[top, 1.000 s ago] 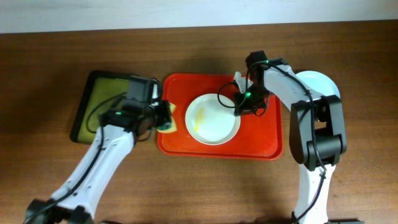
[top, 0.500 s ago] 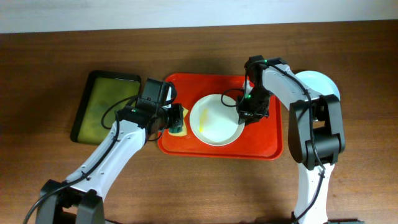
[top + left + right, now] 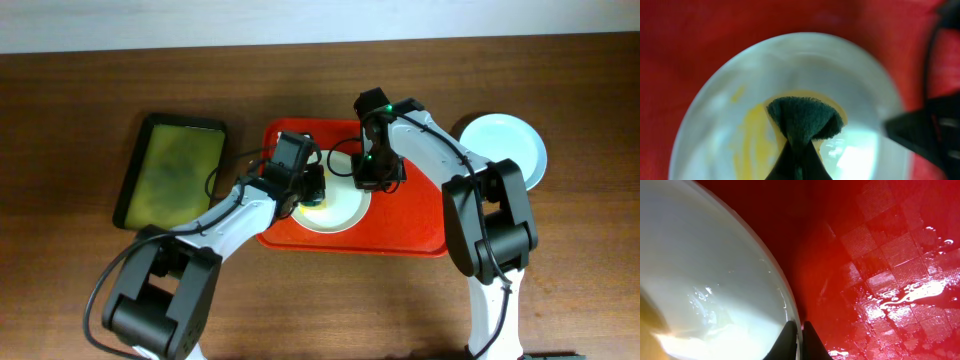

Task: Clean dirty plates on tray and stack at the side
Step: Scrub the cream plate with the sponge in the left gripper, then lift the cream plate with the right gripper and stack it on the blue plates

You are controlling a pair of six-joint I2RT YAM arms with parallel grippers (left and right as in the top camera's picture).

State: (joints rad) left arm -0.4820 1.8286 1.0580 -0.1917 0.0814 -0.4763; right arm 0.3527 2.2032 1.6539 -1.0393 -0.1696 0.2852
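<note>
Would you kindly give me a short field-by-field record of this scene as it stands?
tray: large red rectangular plastic tray, surface wet
plate on tray: round cream-white plate, yellow smear inside
left gripper: shut on dark green sponge, which is pressed on the plate
right gripper: shut on the plate's rim
plate off tray: pale mint round plate, on the right arm's side
other: dark tray of yellow-green liquid, on the left arm's side
</note>
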